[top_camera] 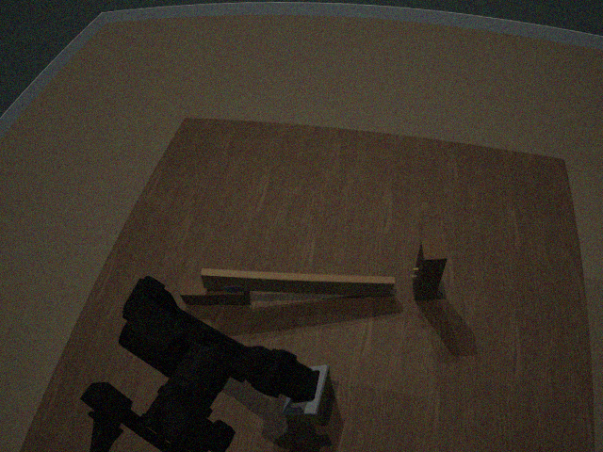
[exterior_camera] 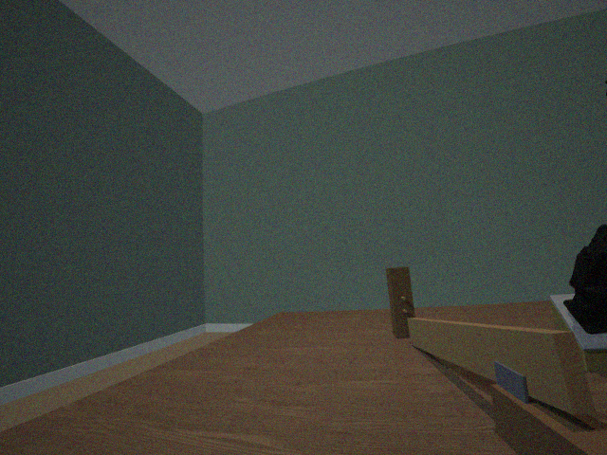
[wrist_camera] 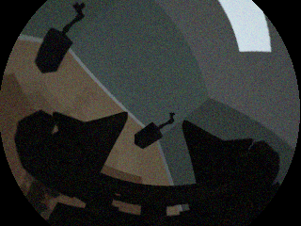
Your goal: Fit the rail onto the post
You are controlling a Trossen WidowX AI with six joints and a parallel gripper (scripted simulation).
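Observation:
The long wooden rail slopes from the grey bracket on the low footboard block down to the table. Its lowered end lies a short gap in front of the short post. Two pegs stick out of the post toward the rail and are bare. The black arm is folded over its base, well away from the rail. In the wrist view my gripper is wide open with nothing between the fingers and faces the room walls.
The arm's base sits on a pale plate at the near side of the dark wooden table top. Two camera mounts show in the wrist view.

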